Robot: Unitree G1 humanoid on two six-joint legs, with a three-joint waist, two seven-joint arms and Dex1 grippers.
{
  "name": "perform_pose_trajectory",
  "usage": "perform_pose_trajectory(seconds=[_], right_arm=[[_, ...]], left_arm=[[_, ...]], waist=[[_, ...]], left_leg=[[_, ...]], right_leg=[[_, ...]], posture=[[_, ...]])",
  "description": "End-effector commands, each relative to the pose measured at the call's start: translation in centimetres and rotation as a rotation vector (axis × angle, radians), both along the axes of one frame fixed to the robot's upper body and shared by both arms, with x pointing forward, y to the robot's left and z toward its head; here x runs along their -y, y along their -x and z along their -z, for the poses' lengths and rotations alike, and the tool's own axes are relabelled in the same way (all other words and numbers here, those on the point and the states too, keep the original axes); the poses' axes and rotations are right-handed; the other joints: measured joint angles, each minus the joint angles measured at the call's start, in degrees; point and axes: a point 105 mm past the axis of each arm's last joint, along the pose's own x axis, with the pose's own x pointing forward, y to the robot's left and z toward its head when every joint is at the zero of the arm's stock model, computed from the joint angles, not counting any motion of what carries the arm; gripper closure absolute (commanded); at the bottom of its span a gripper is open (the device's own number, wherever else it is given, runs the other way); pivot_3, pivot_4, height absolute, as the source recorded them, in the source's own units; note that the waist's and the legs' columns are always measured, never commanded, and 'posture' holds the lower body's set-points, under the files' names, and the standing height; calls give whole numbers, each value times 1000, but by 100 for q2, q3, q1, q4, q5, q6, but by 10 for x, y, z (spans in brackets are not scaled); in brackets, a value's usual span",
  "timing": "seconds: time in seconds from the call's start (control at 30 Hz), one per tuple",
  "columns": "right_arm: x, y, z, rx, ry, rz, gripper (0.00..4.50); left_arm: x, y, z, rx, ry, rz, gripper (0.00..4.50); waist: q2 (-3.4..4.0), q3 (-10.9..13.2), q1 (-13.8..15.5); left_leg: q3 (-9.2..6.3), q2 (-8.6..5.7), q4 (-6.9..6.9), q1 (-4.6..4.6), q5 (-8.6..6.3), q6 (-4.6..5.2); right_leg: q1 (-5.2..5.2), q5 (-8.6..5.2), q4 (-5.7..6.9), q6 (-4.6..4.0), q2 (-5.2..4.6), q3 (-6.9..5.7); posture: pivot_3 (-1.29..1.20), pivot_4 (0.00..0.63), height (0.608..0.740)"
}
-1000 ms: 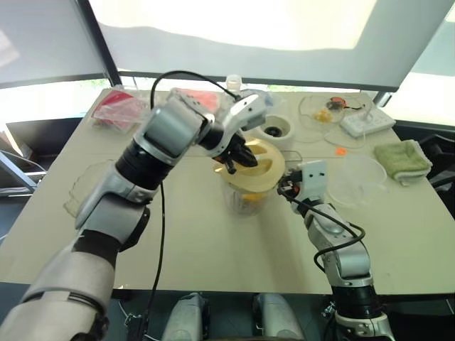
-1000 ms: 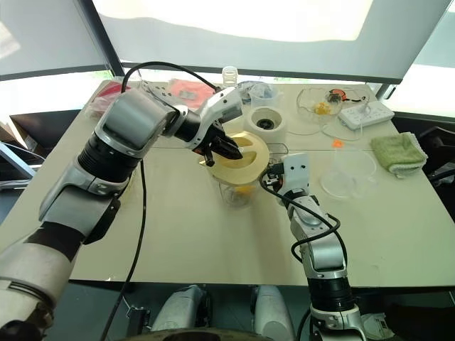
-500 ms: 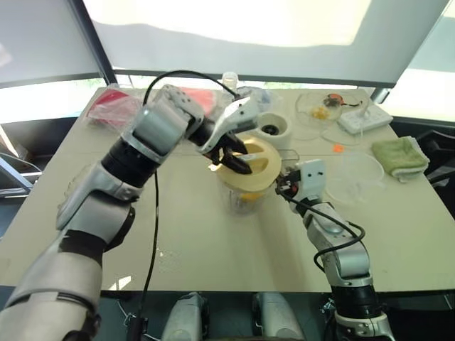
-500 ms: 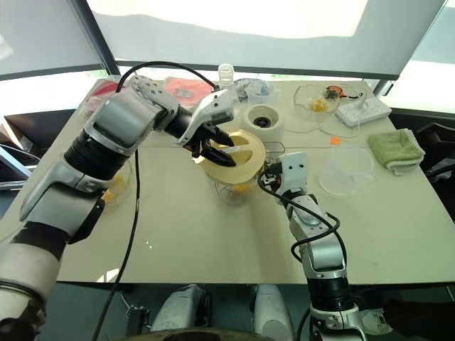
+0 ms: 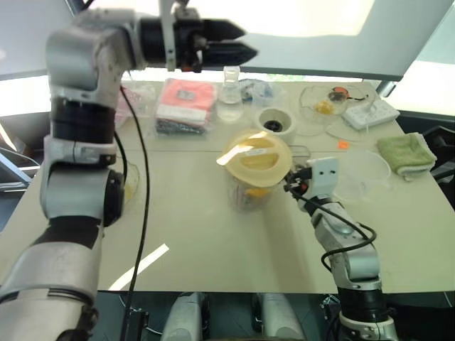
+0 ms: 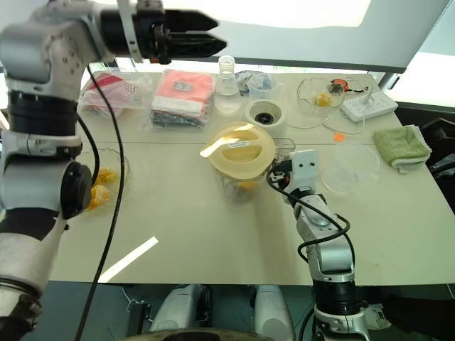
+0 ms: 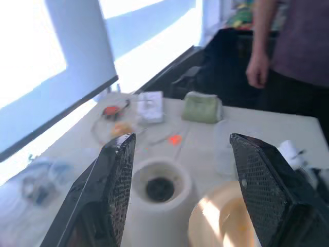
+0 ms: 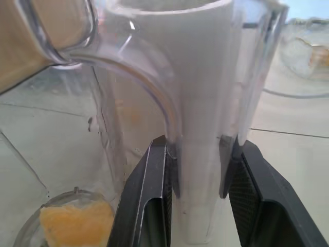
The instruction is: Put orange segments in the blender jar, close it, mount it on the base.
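1. Right gripper (image 8: 198,198) is clenched on the handle (image 8: 200,154) of the blender jar (image 5: 250,186), which stands at the table's (image 5: 199,234) middle
2. Left gripper (image 5: 238,40) hangs high at 11 o'clock from the jar, fingers (image 7: 110,190) spread, holding nothing
3. Pale yellow lid (image 5: 256,158) lies on the jar
4. Orange segments (image 8: 77,226) sit inside the jar's bottom
5. White base (image 5: 276,128) stands at 1 o'clock, just beyond the jar
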Motion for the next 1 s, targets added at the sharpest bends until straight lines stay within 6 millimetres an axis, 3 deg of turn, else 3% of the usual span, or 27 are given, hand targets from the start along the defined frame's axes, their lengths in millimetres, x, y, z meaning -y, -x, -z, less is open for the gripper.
perform_pose_trajectory(seconds=[0.03,0.1,0.2,0.27,0.33,0.43,0.57,0.77,1.0], right_arm=[[-1,17,-90,237,-33,-37,3547],[-1,24,-112,257,-24,-66,3547],[7,30,-170,309,-28,-113,3547],[23,27,-209,334,-40,-76,3547],[35,20,-233,336,-53,-41,3547],[41,7,-252,320,-68,-21,3547],[47,-16,-255,287,-99,10,3547],[51,-56,-228,225,-105,23,3547],[40,-80,-203,164,-89,-11,3547]], left_arm=[[-26,11,12,-12,81,-66,1484],[-33,23,23,-80,152,-35,1484],[-51,36,60,-124,88,-109,1484],[-59,49,82,-165,19,-110,1484],[-59,56,96,-177,-29,-106,1484],[-58,62,111,-175,-84,-107,1484],[-57,65,115,-167,-84,-126,1484],[-49,70,115,-163,-43,-142,1484],[-45,72,124,-175,-26,-166,1484]], waist=[[1,14,-26],[6,29,-56],[-2,45,-30],[8,53,-22],[6,55,25],[-6,51,76],[-6,53,-5],[-4,55,-18],[4,60,-35]], left_leg=[[1,8,0,0,2,-3],[9,18,0,-4,5,-8],[4,29,0,-9,10,-19],[6,33,-4,-9,13,-24],[9,36,-8,-9,15,-27],[4,32,-10,-8,16,-28],[14,21,-6,-5,16,-28],[16,19,-9,-6,16,-28],[16,25,-15,-6,17,-29]], right_leg=[[-1,0,3,0,-1,1],[-13,6,5,3,1,8],[-29,9,21,-3,12,1],[-36,14,29,-12,17,1],[-44,17,32,-19,19,0],[-13,9,2,-49,25,-25],[-5,14,-17,-51,21,-3],[-10,27,-11,-28,26,-2],[-18,27,-8,-27,31,-4]], posture=[[0,150,740],[0,150,740],[0,150,740],[0,150,740],[0,150,740],[0,150,740],[0,150,740],[0,150,740],[0,150,740]])
